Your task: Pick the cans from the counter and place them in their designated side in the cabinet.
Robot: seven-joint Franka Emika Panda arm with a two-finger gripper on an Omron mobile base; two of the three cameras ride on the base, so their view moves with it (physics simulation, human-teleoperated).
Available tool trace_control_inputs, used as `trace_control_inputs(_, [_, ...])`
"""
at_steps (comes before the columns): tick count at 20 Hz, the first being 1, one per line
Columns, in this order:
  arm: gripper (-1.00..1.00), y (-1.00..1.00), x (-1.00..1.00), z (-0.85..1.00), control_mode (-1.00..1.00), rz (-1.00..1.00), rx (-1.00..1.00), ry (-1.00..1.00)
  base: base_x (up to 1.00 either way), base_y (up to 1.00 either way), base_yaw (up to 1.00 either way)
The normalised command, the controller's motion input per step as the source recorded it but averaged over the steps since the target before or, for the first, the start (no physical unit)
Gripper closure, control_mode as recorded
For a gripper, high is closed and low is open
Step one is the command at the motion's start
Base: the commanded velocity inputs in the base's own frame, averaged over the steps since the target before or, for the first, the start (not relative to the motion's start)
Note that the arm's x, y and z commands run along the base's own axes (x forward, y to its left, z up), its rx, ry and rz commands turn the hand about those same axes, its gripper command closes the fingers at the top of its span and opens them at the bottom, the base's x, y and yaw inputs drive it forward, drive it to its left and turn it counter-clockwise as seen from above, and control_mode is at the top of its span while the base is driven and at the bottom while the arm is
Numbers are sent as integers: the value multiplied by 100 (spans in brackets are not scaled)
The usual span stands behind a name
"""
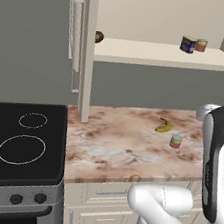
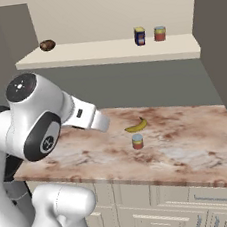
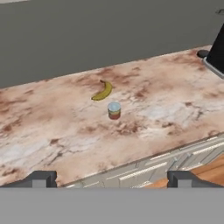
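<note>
A short red-orange can (image 3: 114,110) with a pale blue top stands upright on the marbled bench (image 3: 52,131), just beside a banana (image 3: 102,91). The tool (image 3: 110,179) hangs well short of it, fingers spread wide and empty. A dark blue can (image 1: 188,44) stands on the cabinet shelf (image 1: 142,52) beside a red can (image 1: 201,45)

A short red-orange can (image 1: 175,141) with a pale blue top stands upright on the marble-patterned counter (image 1: 113,149), near its middle and towards the front edge. The dark blue can (image 1: 188,44) with a yellow label stands upright on the shelf of the cream cabinet (image 1: 157,54), towards its right side. The counter is a long flat worktop mottled pink-brown and white, and the cabinet hangs above it with its wide shelf open to the front
</note>
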Motion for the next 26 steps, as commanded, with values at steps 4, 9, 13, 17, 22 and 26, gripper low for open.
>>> trace_control_inputs(4, [-100, -7, 0, -19, -100, -4, 8, 0, 0, 0, 0])
trace_control_inputs(9, [-100, -1, 2, -16, -100, -1, 4, 0, 0, 0, 0])
trace_control_inputs(13, [-100, 0, 8, -14, -100, 0, 1, -2, 0, 0, 0])
trace_control_inputs(17, [-100, 0, 12, -14, -100, 0, 0, -3, 0, 0, 0])
trace_control_inputs(22, [-100, -2, 12, -10, -100, 0, 0, -4, 0, 0, 0])
trace_control_inputs(26, [-100, -9, 13, -8, -100, 0, 0, -6, 0, 0, 0])
